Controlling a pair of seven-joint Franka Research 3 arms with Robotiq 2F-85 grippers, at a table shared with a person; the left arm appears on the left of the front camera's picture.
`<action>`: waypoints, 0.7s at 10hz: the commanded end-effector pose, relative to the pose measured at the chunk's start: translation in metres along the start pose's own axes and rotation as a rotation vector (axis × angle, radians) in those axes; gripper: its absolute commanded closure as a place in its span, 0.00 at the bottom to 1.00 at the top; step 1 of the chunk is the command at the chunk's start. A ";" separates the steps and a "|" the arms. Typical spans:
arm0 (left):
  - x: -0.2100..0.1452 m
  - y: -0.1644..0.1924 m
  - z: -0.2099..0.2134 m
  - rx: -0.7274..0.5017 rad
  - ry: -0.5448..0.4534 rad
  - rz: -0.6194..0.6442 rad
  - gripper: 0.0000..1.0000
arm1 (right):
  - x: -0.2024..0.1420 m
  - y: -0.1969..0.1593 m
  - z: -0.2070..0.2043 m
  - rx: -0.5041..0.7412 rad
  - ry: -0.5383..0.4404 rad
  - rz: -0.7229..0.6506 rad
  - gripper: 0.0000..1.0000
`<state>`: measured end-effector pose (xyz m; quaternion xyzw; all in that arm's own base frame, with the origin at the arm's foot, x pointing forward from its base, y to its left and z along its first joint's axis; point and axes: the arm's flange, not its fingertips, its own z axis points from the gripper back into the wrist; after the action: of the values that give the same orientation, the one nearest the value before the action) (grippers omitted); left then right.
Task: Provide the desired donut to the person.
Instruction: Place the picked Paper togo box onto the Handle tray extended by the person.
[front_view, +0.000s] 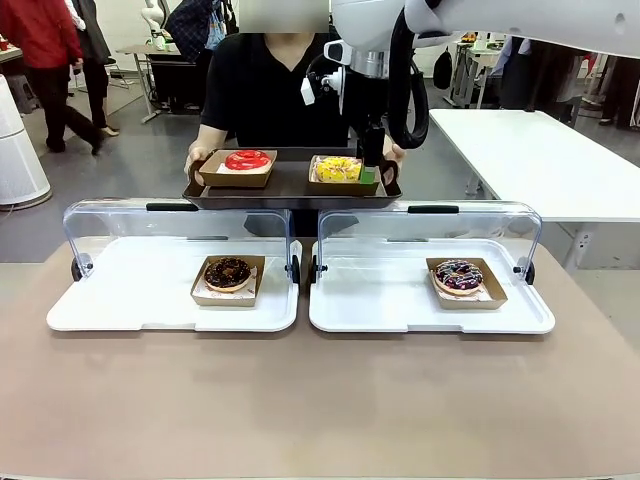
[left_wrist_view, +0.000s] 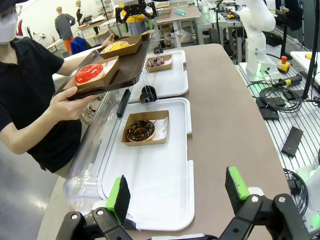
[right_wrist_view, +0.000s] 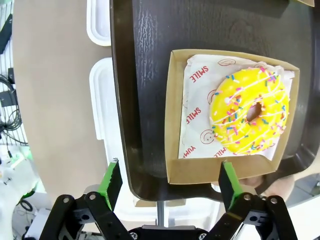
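Donut (right_wrist_view: 249, 118) – yellow, sprinkled, in cardboard box (right_wrist_view: 175, 115) on tray (right_wrist_view: 140, 75) held by the person (front_view: 270, 90), upper centre | right tool (right_wrist_view: 170, 186) hovering, jaws apart, empty | left tool (left_wrist_view: 177, 192) spread too | judged light, soft, icing fragile – box walls to be gripped

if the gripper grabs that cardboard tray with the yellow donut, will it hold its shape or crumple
The cardboard tray looks thin-walled, so a squeeze would likely bend its sides. It probably weighs little, holding just the yellow donut. The donut's icing looks soft and could smear if touched.
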<state>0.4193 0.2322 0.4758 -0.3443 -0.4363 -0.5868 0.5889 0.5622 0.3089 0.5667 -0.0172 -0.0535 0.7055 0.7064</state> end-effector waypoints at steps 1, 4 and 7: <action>0.001 -0.002 0.000 0.002 -0.004 -0.002 0.00 | -0.006 0.005 0.008 0.040 -0.050 0.018 0.00; 0.001 -0.002 0.000 0.002 -0.004 -0.002 0.00 | -0.039 0.057 0.039 0.027 -0.096 0.056 0.00; 0.001 -0.002 0.000 0.002 -0.004 -0.002 0.00 | -0.119 0.117 0.044 0.003 -0.100 0.039 0.00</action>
<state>0.4193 0.2326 0.4753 -0.3446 -0.4362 -0.5863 0.5892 0.4708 0.2213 0.6196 0.0170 -0.0767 0.7163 0.6933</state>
